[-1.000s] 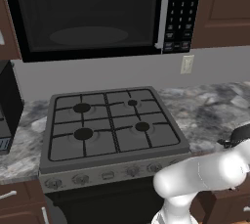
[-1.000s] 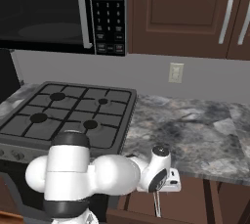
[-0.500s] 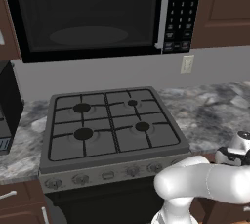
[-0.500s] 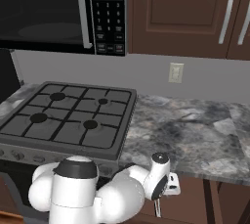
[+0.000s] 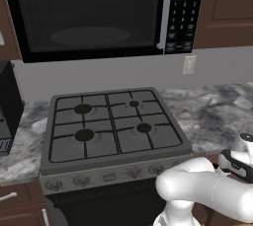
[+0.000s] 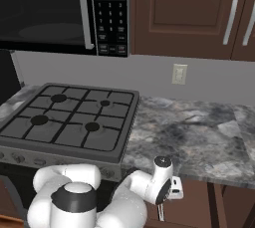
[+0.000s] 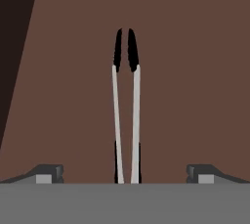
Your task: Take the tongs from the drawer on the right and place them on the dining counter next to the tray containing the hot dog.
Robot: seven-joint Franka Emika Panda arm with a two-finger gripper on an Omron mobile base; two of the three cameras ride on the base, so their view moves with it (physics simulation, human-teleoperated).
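Note:
In the hand view the tongs (image 7: 125,110) lie on the brown floor of the drawer (image 7: 195,71). Their two slim pale arms run straight away from me and end in dark tips at the far end. My gripper (image 7: 125,174) is open and straddles the near end of the tongs, one fingertip (image 7: 49,173) far to each side, touching nothing. In the right base view my hand (image 6: 164,188) hangs just below the front edge of the worktop, right of the stove. The dining counter, the tray and the hot dog are out of view.
A gas stove (image 6: 74,122) sits left of the grey marbled worktop (image 6: 199,132), with a black microwave (image 5: 94,13) above it. Brown wall cabinets (image 6: 189,13) hang over the worktop. A dark edge (image 7: 14,32) bounds the drawer at the left of the hand view.
The arm has folded lower, and the hand has sunk a little below the worktop's front edge. The jaws have stayed wide apart.

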